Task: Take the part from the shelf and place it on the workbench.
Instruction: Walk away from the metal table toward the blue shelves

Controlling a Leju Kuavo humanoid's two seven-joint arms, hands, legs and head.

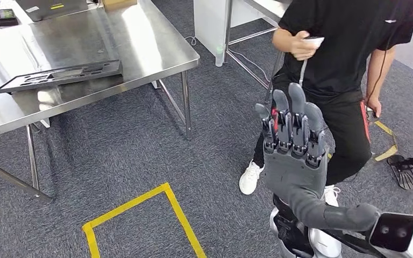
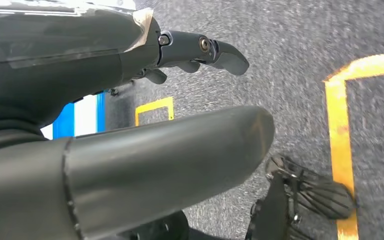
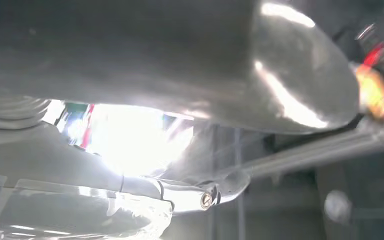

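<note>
The black part point(image 1: 59, 75) lies flat on the steel bench point(image 1: 140, 48), near its front edge. Right of the bench, the right robot hand point(image 1: 293, 140) is raised over the grey carpet point(image 1: 129, 156), fingers straight, slightly apart, nothing in it. Just beyond that hand sits a person point(image 1: 344, 64) in black, holding a small device. In front of the bench, a yellow tape outline point(image 1: 140, 215) marks the carpet. At the left wrist, the left robot hand point(image 2: 130, 125) hangs above the carpet, fingers extended, gripping nothing.
</note>
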